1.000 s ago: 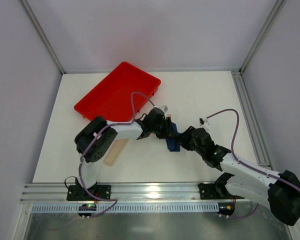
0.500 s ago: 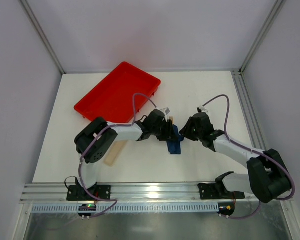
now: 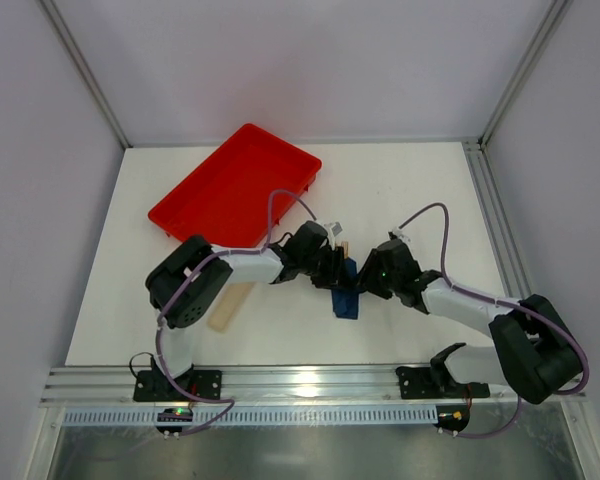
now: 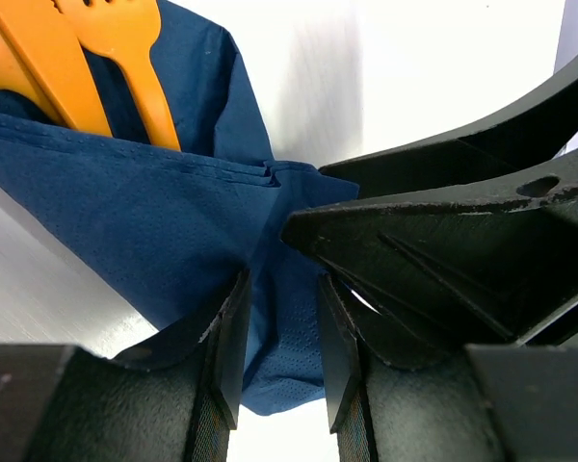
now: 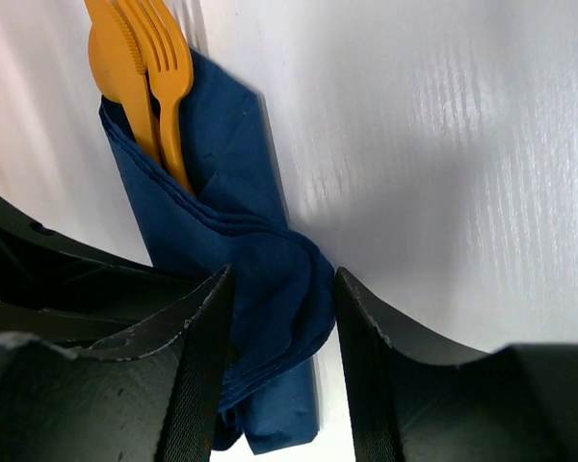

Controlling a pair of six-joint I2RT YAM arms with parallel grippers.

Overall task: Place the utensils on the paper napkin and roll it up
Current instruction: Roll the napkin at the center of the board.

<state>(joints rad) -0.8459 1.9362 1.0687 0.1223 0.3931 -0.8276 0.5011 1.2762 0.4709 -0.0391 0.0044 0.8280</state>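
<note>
Left tool [image 4: 281,318] part open over paper napkin [image 4: 125,212] | right tool [image 5: 281,294] astride it, grip unclear | utensils [image 5: 159,67] half-hidden

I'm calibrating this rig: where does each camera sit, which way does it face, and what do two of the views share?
Top external: above and behind the bases, looking down on the table, red tray, left arm and right arm.
Left wrist: on the left arm, facing along the left gripper at the paper napkin and orange utensils.
Right wrist: on the right arm, facing along the right gripper at the same bundle.
Shared: both wrist views show the paper napkin with the utensils sticking out.
</note>
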